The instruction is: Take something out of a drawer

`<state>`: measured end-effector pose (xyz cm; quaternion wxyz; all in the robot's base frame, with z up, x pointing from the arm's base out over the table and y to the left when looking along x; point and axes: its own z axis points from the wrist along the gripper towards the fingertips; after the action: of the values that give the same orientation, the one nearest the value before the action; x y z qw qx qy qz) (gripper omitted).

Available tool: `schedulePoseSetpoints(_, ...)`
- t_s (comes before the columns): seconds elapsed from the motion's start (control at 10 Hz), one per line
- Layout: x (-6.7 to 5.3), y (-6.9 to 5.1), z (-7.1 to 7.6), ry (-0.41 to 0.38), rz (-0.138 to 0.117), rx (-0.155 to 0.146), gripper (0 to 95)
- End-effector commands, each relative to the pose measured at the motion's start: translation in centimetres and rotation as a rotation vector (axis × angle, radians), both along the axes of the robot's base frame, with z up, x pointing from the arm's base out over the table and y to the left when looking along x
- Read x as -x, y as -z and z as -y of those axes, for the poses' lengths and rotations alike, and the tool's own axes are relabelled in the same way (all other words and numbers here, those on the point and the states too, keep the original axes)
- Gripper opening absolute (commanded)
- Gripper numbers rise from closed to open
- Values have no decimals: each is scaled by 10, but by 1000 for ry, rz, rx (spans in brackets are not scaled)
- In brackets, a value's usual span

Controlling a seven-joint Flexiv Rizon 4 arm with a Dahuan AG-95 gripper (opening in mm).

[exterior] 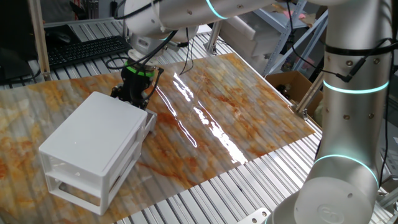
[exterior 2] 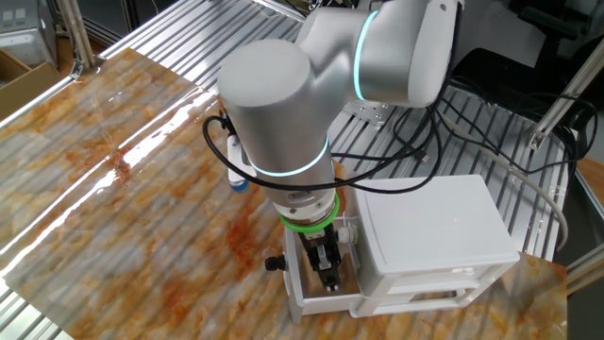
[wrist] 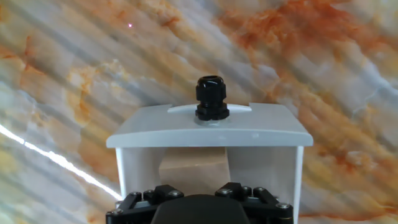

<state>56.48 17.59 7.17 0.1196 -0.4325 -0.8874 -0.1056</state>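
Note:
The white cabinet (exterior: 93, 143) lies on the marbled mat, and it also shows in the other fixed view (exterior 2: 434, 227). Its white drawer (exterior 2: 316, 304) is pulled out; in the hand view I see its front wall (wrist: 208, 130) with a black knob (wrist: 211, 98). The tan wooden block (wrist: 194, 165) sits inside the drawer. My gripper (wrist: 199, 190) reaches down into the open drawer, with its fingers not yet touching the block. It also shows in the other fixed view (exterior 2: 328, 269) and in one fixed view (exterior: 132, 93). The block is hidden in one fixed view.
The marbled orange and white mat (exterior: 236, 118) covers the slatted metal table. A cardboard box (exterior: 292, 84) stands off the mat's right edge. The robot's base column (exterior: 348, 112) rises at the right. A keyboard (exterior: 87, 50) lies at the back.

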Motion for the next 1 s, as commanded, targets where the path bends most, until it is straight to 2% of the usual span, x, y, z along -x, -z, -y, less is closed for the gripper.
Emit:
schedulePoseSetpoints(0.1,2,-6,2,0,3,7,0)
schedulePoseSetpoints(0.6,5,-20,6,-9,0,10,0)
schedulePoseSetpoints(1.0,2,-33,11,-13,-8,11,0)
